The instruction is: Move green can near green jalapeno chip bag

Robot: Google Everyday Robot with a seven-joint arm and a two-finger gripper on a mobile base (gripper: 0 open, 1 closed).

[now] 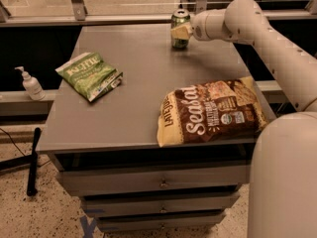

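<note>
The green can (pixel 179 42) is upright at the back of the grey table (pixel 141 58), right of centre. My gripper (pixel 181 31) reaches in from the right and is shut around the can's middle, with a pale finger (pixel 182 32) across its front. The can looks to be still on the tabletop. The green jalapeno chip bag (pixel 89 75) lies flat near the table's left edge, far to the front left of the can.
A large brown and yellow Sea Salt chip bag (pixel 210 112) lies at the table's front right corner. A hand sanitizer bottle (pixel 30 85) stands on a ledge to the left. Drawers (pixel 158 182) sit below the tabletop. My white body (pixel 285 182) fills the lower right.
</note>
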